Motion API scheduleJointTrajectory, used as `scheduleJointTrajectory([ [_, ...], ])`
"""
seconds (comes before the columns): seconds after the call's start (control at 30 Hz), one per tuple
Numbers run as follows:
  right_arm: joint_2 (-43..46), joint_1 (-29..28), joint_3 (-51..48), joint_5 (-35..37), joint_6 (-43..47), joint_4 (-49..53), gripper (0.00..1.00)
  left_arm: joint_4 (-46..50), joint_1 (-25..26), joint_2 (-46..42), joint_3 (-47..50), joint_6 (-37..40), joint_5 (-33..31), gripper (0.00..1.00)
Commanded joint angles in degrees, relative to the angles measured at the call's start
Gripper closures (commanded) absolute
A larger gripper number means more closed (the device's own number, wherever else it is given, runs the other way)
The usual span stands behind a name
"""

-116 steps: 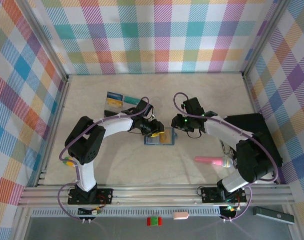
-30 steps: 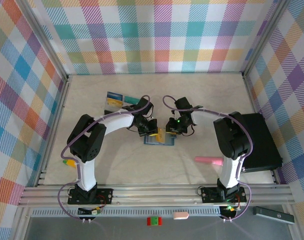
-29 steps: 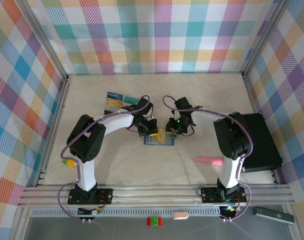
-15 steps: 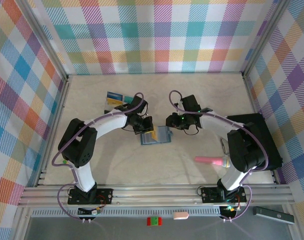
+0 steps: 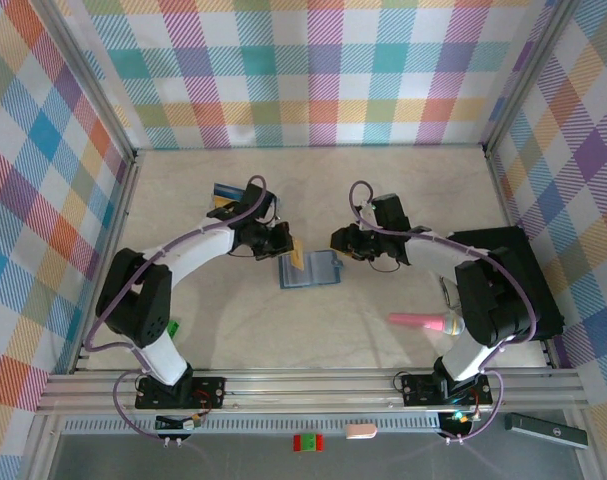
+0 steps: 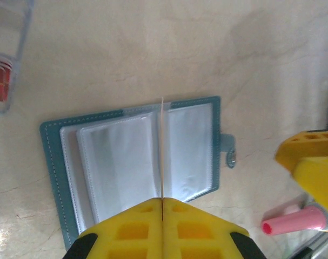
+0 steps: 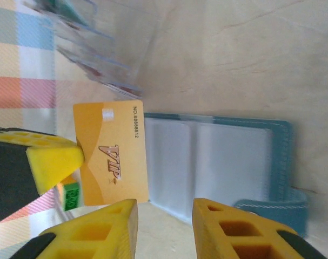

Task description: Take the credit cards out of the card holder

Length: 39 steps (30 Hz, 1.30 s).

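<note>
card holder (image 6: 51, 162) spread flat, teal with clear sleeves (image 6: 120, 156), left hand (image 6: 162, 203) pinching credit card (image 7: 112, 154), right hand (image 7: 165, 211) parted

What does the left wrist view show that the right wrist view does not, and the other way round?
Left wrist, not right wrist: the yellow card seen edge-on as a thin line, clamped in the shut left pincer, and a pink cylinder. Right wrist, not left wrist: the card's printed face with "VIP" and a number, both fingers of the open right pincer, and the plaid wall. Both: the teal card holder lying open on the table, clear sleeves facing up.
</note>
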State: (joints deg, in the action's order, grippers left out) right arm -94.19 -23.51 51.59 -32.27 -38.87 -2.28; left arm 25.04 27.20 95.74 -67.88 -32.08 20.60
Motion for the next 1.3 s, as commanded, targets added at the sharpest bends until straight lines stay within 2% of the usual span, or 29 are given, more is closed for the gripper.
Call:
scheduleJointTrajectory([
  [0.0, 1.5, 0.8, -2.5, -7.8, -5.9, -13.2, 0.67, -3.6, -2.4, -4.5, 1.0, -0.8, 3.0, 1.0],
  [0.2, -1.1, 1.4, -2.2, -13.0, -16.0, -26.8, 0.6, -16.4, -6.0, -8.1, 4.1, -7.3, 9.8, 1.0],
  [0.4, -4.8, 1.4, 0.6, -17.2, -25.2, -38.2, 0.54, -26.4, -7.1, -9.9, 6.1, -13.4, 14.0, 1.0],
  [0.57, -5.1, 1.3, 2.7, -18.6, -26.2, -39.2, 0.53, -32.1, -7.0, -9.6, 6.9, -16.9, 17.2, 1.0],
  [0.73, -4.7, 1.3, 3.8, -20.1, -25.9, -40.5, 0.54, -33.3, -7.0, -9.3, 6.9, -17.7, 18.4, 1.0],
  [1.03, -4.6, 1.4, 5.8, -18.9, -25.9, -39.9, 0.68, -34.7, -7.0, -9.0, 7.1, -18.6, 19.0, 1.0],
  [1.27, -4.2, 1.4, 5.6, -18.7, -24.8, -38.6, 0.87, -34.2, -7.2, -8.4, 7.7, -18.5, 17.6, 1.0],
])
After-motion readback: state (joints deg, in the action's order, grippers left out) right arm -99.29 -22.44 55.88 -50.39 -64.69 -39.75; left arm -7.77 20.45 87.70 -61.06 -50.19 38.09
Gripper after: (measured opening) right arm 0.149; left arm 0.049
